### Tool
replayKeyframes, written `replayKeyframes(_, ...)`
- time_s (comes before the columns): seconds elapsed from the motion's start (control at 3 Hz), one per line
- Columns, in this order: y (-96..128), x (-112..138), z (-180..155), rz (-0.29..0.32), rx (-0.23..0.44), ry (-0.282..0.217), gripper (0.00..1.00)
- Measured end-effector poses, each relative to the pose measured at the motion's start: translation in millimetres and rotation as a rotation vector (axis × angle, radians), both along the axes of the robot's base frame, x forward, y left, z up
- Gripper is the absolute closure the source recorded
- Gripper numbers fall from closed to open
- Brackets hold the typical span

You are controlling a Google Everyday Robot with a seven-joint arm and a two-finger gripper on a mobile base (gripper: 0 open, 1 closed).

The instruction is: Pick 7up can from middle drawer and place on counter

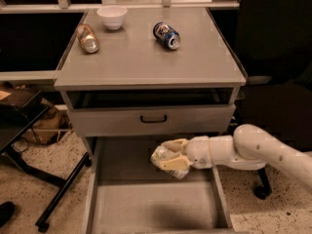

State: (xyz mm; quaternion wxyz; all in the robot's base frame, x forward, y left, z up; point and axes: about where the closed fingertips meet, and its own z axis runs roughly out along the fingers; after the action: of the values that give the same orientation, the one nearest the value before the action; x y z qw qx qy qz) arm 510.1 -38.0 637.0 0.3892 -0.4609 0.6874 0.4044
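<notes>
Over the middle drawer [151,206], toward its back: gripper [169,161] closed around the 7up can [160,156]. The can is held clear of the drawer floor and sits tilted in the grip. Bench [146,62] above carries a blue can [166,35], brown can [87,37] and bowl [112,17], all toward the far side.

Risks, as judged:
- The upper drawer front [195,120] sits just above the can, so a straight rise could clip it and knock the can loose.
- The tilted hold may slip on the swing up.
- Set down on its side near the bench edge, the can could roll off.
</notes>
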Motion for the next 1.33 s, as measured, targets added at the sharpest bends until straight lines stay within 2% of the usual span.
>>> replayKeyframes(0.33,-11.5,-1.6,1.7,-0.022,-0.005,-0.003,1.0)
replayKeyframes(0.67,-9.4,-0.9,6.4,-0.015,-0.016,-0.006,1.0)
replayKeyframes(1.0,0.2,21.2,62.6,0.032,-0.028,-0.009,1.0)
replayKeyframes(1.33,22.4,43.2,149.6,0.139,0.025,-0.024,1.0)
